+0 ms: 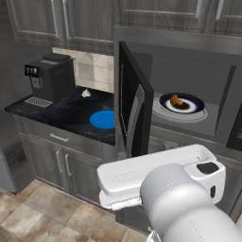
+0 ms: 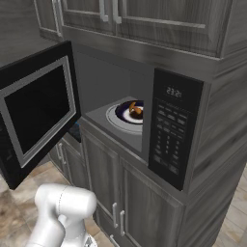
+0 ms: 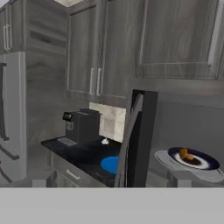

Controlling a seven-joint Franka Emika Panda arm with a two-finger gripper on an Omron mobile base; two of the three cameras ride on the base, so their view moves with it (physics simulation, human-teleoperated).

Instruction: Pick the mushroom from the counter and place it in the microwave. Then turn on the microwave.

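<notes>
A: Where's the mushroom (image 1: 177, 100)?
B: Already inside the microwave (image 1: 222, 80), lying on the dark plate (image 1: 196, 107) that sits on the pale turntable (image 1: 160, 112). It shows past the open door (image 1: 134, 108), which swings out on the side toward the table (image 1: 66, 113).
A: End effector?
B: Its two tips (image 3: 181, 177) rise at the bottom of the hand view, spread wide with nothing between them, well back from the microwave.
A: How would the mushroom handle?
B: Judging by looks: tiny, light, soft, rounded cap. It would likely roll or bruise under a hard pinch. I'd take it low across the cap, gently. Probably no need, though, since placing looks done.
A: What's left?
B: My read: close the door, then press start on the button panel (image 2: 169, 130), on the side of the microwave away from the table.
A: Any readable text?
B: Panel display (image 2: 173, 91) shows digits, too small to read surely. Button labels are illegible. No brands visible.
A: Anything else beside the microwave?
B: On the table: a blue disc (image 1: 103, 119) near the door, a whitish lump (image 1: 86, 93) farther along, and a black coffee machine (image 1: 51, 78) at the far end.
</notes>
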